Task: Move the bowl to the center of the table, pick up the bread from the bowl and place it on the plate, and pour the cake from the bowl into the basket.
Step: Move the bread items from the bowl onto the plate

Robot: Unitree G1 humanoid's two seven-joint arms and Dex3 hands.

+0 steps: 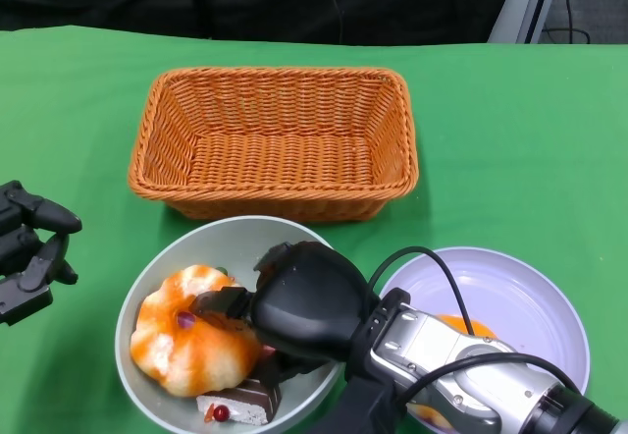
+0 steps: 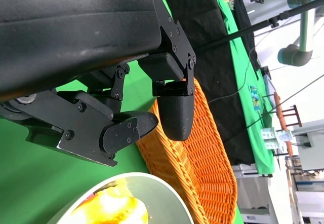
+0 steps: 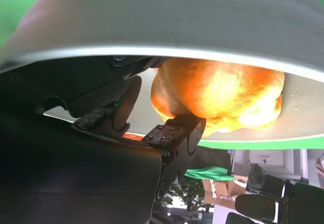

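Observation:
The grey bowl (image 1: 235, 226) sits in front of the wicker basket (image 1: 275, 139), a little left of the table's middle. In it lie an orange-and-white bread (image 1: 182, 341) and a dark chocolate cake slice (image 1: 240, 405) with a red berry. My right hand (image 1: 304, 301) reaches into the bowl from the right. Its fingertips (image 3: 174, 133) touch the side of the bread (image 3: 217, 92), which still rests in the bowl (image 3: 167, 26). My left hand (image 1: 29, 247) hovers nearly closed over the green cloth left of the bowl, holding nothing. The lilac plate (image 1: 530, 297) lies to the right, partly hidden by my right forearm.
An orange patch (image 1: 461, 326) shows on the plate beside my forearm. The left wrist view shows the left hand (image 2: 152, 97) with nearly closed fingers above the cloth, the basket (image 2: 202, 168) and bowl rim (image 2: 162, 193) beyond it. Black cloth edges the table's far side.

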